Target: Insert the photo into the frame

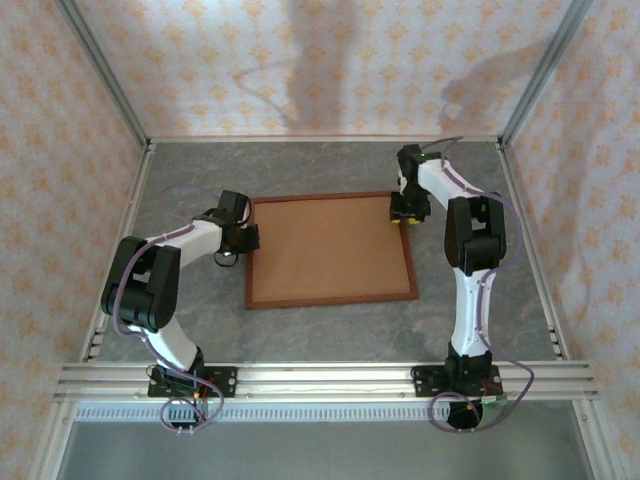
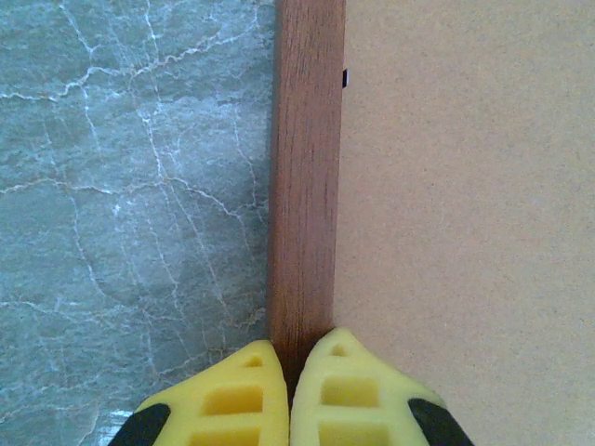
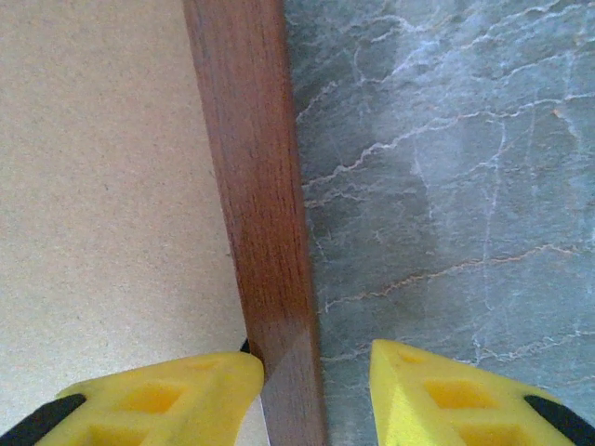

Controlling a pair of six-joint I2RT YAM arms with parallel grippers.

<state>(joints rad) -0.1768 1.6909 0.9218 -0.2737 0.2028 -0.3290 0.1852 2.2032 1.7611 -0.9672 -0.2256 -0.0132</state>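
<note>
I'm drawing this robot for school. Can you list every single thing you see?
frame: one, reddish-brown wood, lying flat mid-table
board: one, plain tan, inside the frame
table: one, grey marbled, under everything
walls: three, cream with an orange pattern, around the table
rail: one, silver, near edge
left arm, right arm: two, white and black, beside the frame
left jaws: yellow, shut, at the frame's left side
right jaws: yellow, open, straddling its right side

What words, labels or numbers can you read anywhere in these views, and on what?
None: no readable text in any view.
The frame shows only its plain brown backing board, which is blank.
The left gripper and right gripper bear no markings.
The wallpaper has a repeating pattern, no letters.
</note>
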